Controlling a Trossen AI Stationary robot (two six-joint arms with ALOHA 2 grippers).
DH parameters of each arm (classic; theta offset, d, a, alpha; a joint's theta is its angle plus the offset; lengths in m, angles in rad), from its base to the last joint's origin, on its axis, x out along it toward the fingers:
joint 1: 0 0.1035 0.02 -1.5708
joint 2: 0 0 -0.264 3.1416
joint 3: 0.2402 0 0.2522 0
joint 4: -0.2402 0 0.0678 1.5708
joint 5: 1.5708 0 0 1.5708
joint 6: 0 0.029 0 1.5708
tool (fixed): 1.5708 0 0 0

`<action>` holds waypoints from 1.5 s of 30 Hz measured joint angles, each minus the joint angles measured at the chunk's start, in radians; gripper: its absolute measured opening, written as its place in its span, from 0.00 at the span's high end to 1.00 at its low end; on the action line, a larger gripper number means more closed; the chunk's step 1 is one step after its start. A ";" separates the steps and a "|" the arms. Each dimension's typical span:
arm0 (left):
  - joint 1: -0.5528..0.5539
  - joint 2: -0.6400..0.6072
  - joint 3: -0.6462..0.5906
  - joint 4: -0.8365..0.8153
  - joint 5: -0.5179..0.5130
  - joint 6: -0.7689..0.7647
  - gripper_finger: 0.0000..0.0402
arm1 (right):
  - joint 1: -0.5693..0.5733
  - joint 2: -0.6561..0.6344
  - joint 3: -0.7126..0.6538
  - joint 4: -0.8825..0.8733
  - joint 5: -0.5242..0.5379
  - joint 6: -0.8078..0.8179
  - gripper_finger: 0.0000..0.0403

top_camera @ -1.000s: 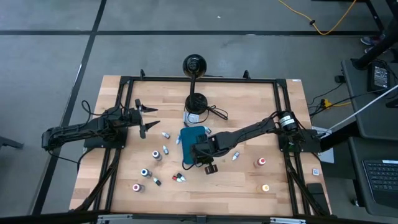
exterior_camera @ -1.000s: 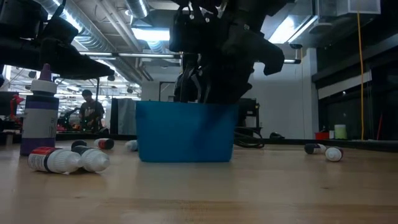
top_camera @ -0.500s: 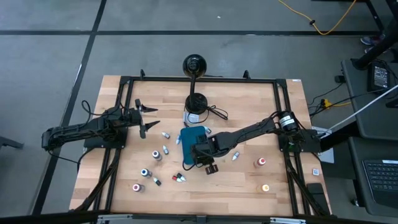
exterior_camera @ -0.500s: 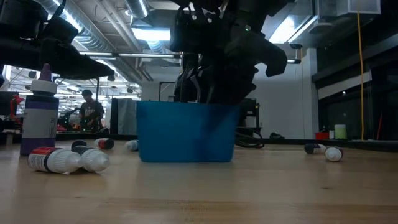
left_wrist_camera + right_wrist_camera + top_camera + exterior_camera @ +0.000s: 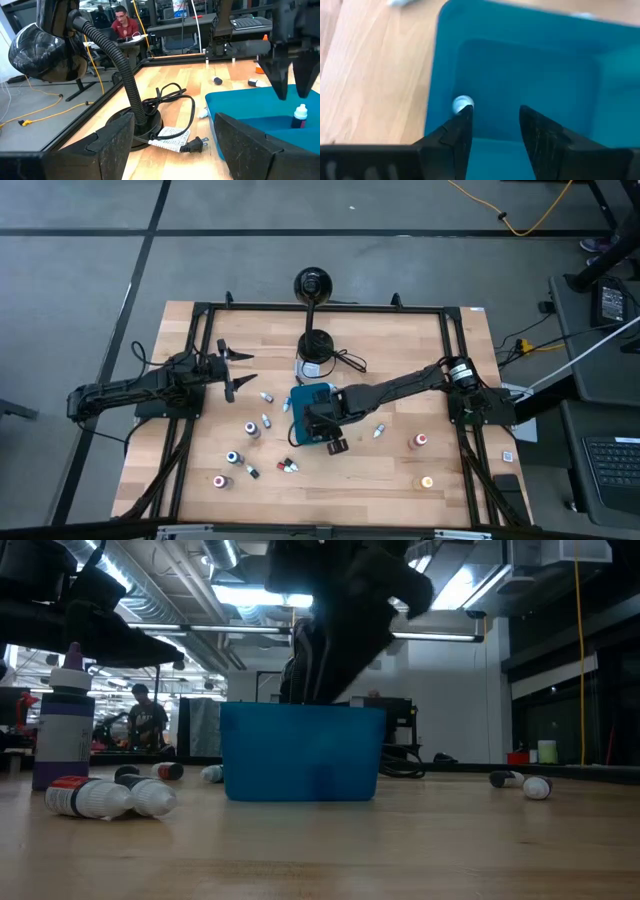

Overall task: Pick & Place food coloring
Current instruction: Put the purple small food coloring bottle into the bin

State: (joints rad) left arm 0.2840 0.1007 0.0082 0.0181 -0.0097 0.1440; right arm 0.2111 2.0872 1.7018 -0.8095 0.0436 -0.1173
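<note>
I am spreading my right gripper [image 5: 492, 125] apart above the teal tray [image 5: 440, 75]; the food coloring bottle [image 5: 300, 116] I was carrying is now standing inside, delivered.

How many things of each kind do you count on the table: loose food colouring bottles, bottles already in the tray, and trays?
Loose bottles: 13, counting the touching pair as two
Bottles in the tray: 1
Teal trays: 1
Total: 15
</note>
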 joint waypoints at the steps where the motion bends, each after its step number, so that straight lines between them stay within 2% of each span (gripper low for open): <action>1: 0.000 0.000 0.000 0.000 0.000 0.000 0.33 | -0.001 -0.002 0.018 -0.019 0.016 0.001 0.60; 8: 0.000 0.000 0.000 0.000 0.000 0.000 0.33 | -0.001 -0.066 0.100 -0.215 0.189 0.006 0.60; 13: 0.000 0.000 0.000 0.001 0.000 0.000 0.33 | -0.002 -0.155 0.071 -0.343 0.242 0.035 0.56; 19: 0.000 0.000 0.000 0.000 0.000 0.000 0.33 | -0.009 -0.284 -0.052 -0.401 0.277 0.020 0.46; 25: 0.000 0.000 0.000 0.002 0.000 0.000 0.33 | -0.030 -0.435 -0.274 -0.367 0.271 -0.018 0.39; 34: 0.000 0.000 0.000 0.001 0.001 0.000 0.33 | -0.050 -0.646 -0.627 -0.131 0.278 0.009 0.38; 45: 0.000 0.000 0.000 0.001 0.001 0.000 0.33 | -0.111 -0.878 -0.870 0.021 0.277 0.035 0.38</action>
State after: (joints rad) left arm 0.2840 0.1009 0.0082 0.0189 -0.0086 0.1440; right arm 0.1004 1.2097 0.8315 -0.7883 0.3206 -0.0826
